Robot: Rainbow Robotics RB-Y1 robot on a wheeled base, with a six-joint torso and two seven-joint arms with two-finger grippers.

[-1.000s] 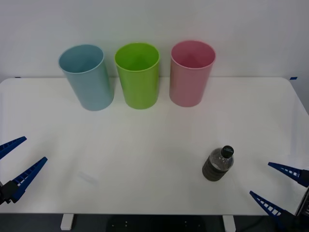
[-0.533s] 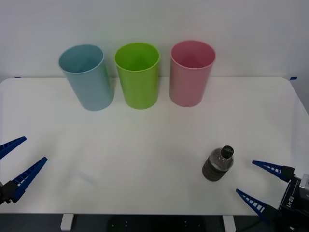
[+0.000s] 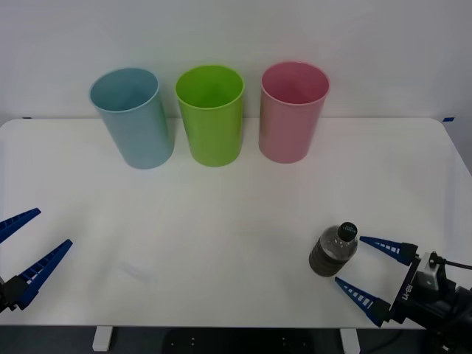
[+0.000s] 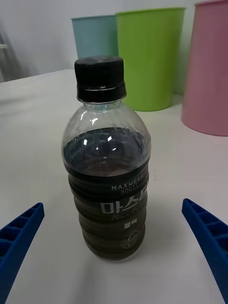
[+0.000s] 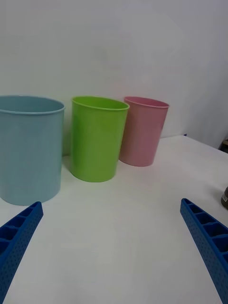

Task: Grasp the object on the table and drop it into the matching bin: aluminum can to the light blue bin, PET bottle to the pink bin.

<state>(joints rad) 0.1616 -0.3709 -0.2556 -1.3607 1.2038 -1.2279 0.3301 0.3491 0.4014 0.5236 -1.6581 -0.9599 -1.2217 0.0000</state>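
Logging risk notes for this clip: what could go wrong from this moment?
The right gripper is open beside the upright PET bottle; a fingertip could clip it and tip it. The green bin stands right beside the pink bin, so a drop could miss.

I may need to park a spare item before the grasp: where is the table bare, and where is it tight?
The widest bare stretch of the table runs between the bin row and the near edge, from the open left gripper across to the PET bottle. Crowded: the back row, light blue bin, green bin, pink bin, and around the bottle, where the open right gripper closes in.
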